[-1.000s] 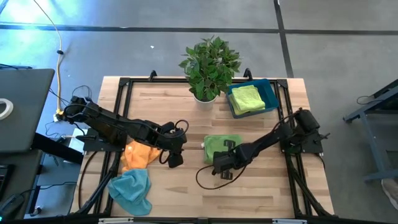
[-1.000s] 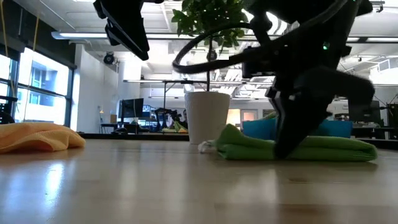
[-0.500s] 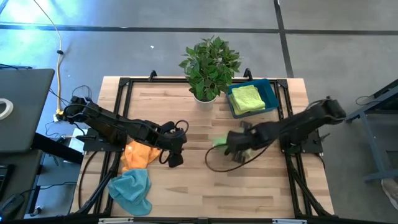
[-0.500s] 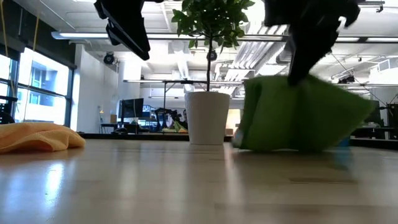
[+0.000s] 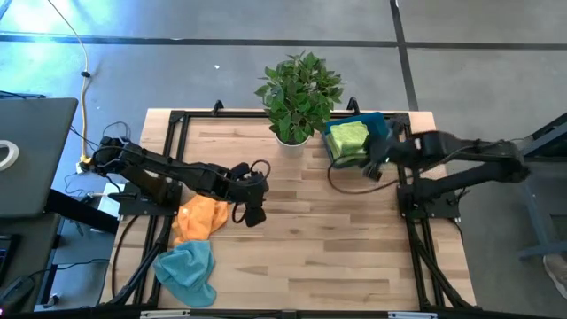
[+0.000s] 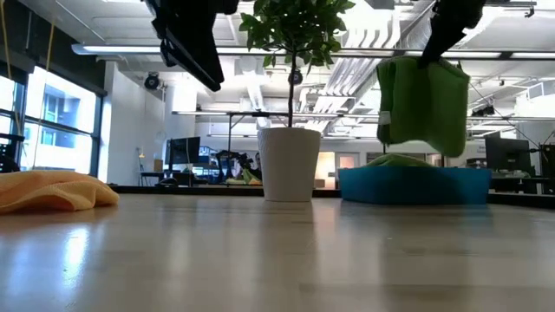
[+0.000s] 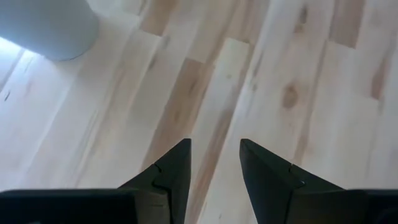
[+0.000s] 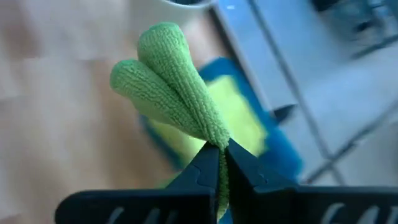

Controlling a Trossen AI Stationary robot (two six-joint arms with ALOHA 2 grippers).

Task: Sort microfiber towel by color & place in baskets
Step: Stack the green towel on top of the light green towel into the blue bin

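Observation:
My right gripper (image 5: pixel 370 152) is shut on a green folded towel (image 6: pixel 423 104), held in the air above the dark teal-blue basket (image 6: pixel 414 185) at the table's far right. A yellow-green towel (image 8: pixel 239 121) lies in that basket. My left gripper (image 7: pixel 214 165) is open and empty above bare wood near the table's middle (image 5: pixel 248 199). An orange towel (image 5: pixel 199 217) and a light blue towel (image 5: pixel 188 266) lie on the table at the near left. My right gripper pinches the green towel (image 6: pixel 423 121) between its two fingers at a folded upper edge (image 8: pixel 214 140), several layers together. The towel is lifted clear and hangs below the fingers over the basket, its lower end above the towel inside.
A white pot with a green plant (image 5: pixel 297 97) stands at the far middle, just left of the basket. A black frame rail (image 5: pixel 182 120) runs round the table's edges. Bare wood lies across the middle and near right.
My right gripper has lifted the green towel off the table's middle and carried it toward the far right, up over the basket; the towel now hangs clear. My left gripper has shifted slightly toward the far edge.

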